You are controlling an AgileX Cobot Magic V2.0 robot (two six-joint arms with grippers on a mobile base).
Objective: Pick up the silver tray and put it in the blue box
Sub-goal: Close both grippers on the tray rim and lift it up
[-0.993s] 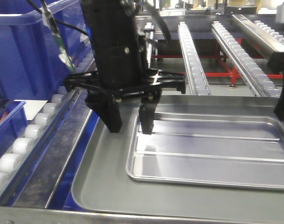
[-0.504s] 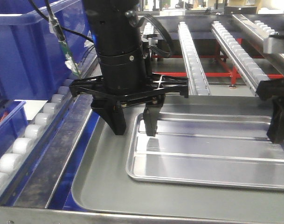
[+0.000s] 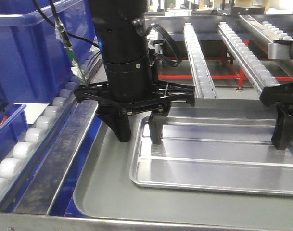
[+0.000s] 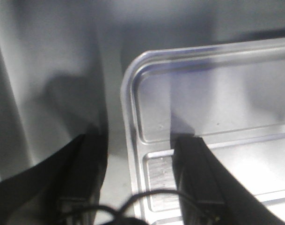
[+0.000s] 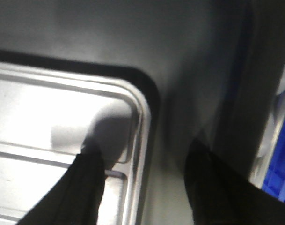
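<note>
Listing the items as we find them at this station:

- the silver tray (image 3: 218, 159) lies flat inside the larger grey tray (image 3: 103, 192), toward its right side, with its ridges running left to right. It has not been lifted. We judge that so wide and shallow a piece needs a hold at both short ends, hence two arms.
- the blue box (image 3: 26, 57) stands at the far left, beyond the roller rail (image 3: 35, 134) and well apart from the tray.
- the left claw (image 3: 139, 136) is spread and points down astride the tray's left rim. One finger (image 4: 191, 164) is inside the tray and the other is outside, over the grey tray. It holds nothing, and we cannot tell whether the tips touch metal.
- the right claw (image 5: 143, 152) is likewise spread, astride the right rim by the far corner, with one finger in and one out. It grips nothing.
- the step in hand, by our judgement, is pinching both rims, then lifting level toward the box
</note>
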